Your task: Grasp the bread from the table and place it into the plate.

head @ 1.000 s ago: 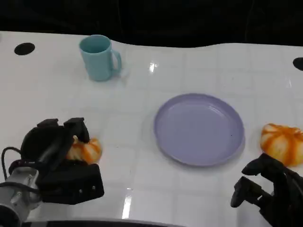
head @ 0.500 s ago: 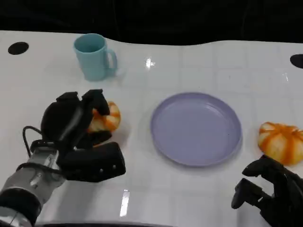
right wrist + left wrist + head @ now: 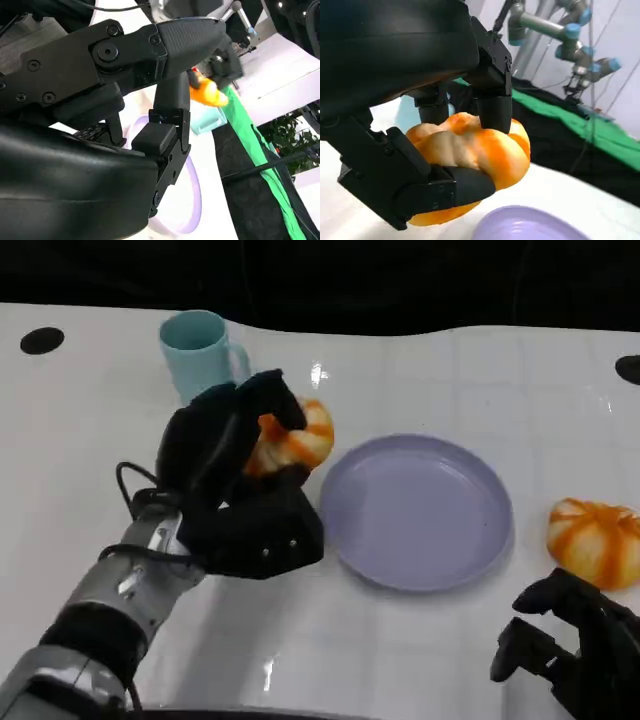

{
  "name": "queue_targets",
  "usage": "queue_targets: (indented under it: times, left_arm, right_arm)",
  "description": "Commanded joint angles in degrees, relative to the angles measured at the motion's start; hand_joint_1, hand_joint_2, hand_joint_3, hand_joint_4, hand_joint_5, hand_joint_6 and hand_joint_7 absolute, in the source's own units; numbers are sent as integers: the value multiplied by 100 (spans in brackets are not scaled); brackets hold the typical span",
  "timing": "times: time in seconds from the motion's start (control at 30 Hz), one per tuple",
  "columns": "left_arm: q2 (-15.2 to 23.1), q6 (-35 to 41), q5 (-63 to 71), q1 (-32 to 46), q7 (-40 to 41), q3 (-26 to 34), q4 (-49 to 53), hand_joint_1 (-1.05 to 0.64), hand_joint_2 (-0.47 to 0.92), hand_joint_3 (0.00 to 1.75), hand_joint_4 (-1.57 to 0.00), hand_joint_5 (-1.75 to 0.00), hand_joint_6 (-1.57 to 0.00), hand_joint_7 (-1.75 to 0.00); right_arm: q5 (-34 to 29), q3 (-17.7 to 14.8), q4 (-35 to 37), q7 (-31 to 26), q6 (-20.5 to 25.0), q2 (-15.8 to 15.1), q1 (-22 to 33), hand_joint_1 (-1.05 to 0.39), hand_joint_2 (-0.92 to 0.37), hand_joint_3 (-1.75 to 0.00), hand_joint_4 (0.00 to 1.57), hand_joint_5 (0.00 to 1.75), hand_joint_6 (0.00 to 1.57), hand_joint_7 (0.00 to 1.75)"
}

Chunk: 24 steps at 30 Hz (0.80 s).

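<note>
My left hand (image 3: 235,475) grips an orange-and-cream bread roll (image 3: 292,438) and holds it above the table, just left of the lavender plate (image 3: 416,512). In the left wrist view the roll (image 3: 470,155) sits between my black fingers (image 3: 492,100), with the plate rim (image 3: 520,227) below it. A second orange roll (image 3: 594,540) lies on the table right of the plate. My right hand (image 3: 565,645) rests low at the near right, fingers apart and holding nothing. The right wrist view looks past that hand (image 3: 100,125) to the plate (image 3: 185,200) and the held roll (image 3: 205,92).
A light blue mug (image 3: 203,353) stands at the back left, just behind my left hand. Black round holes mark the table at the far left (image 3: 42,340) and far right (image 3: 628,368). The white table (image 3: 400,660) ends at a dark back edge.
My left hand has lifted the bread roll off the table and carried it right and away from me, from the near left to the plate's left rim. The right hand has stayed put.
</note>
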Motion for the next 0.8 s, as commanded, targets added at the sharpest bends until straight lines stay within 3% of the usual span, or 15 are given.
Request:
queue_targets:
  times: [0.03, 0.5, 0.8]
  left_arm:
    - [-129, -191, -1, -311, -190, -89, 80, -16, 46, 133, -92, -175, -70, -175]
    - [-713, -555, 94, -947, -498, -454, 909, -18, 38, 142, -93, -175, -73, -175]
    - [-1049, -343, 98, -1299, -1058, -598, 1349, -22, 47, 134, -93, -175, -73, -175]
  right_arm:
    - [-7, -83, 64, 33, -72, -50, -21, -54, -92, -19, 70, 158, 76, 110]
    - [-4, -67, 71, 87, -147, -36, -13, -52, -92, -21, 72, 157, 76, 112]
    - [-16, -43, 13, 64, -136, -27, 18, -53, -92, -22, 70, 158, 75, 114]
